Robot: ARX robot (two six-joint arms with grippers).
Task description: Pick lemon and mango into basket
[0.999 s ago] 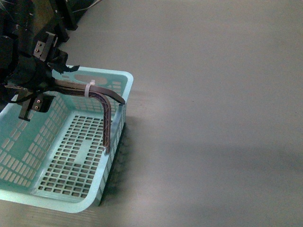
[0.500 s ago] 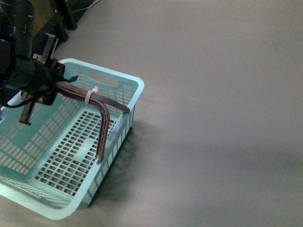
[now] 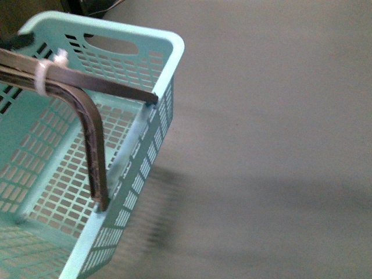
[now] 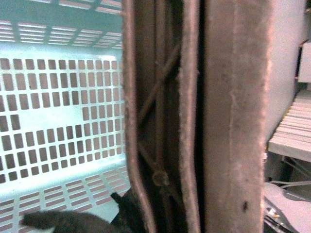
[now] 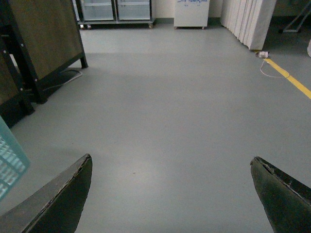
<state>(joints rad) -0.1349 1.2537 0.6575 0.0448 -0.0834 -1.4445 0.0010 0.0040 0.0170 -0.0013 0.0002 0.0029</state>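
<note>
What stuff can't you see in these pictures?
- The lemon and the mango: not in any view.
- The basket: its left side is cut off by the front view's edge, and its near wall is blurred.
- The left claw: outside the front view. In the left wrist view the handles fill the picture, so open or shut is unclear.

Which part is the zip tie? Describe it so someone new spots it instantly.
Find the turquoise basket filling the left of the front view; two dark brown handles cross above its open top. Where they meet, near the left edge, a thin white zip tie wraps both, the only white thing on them.
</note>
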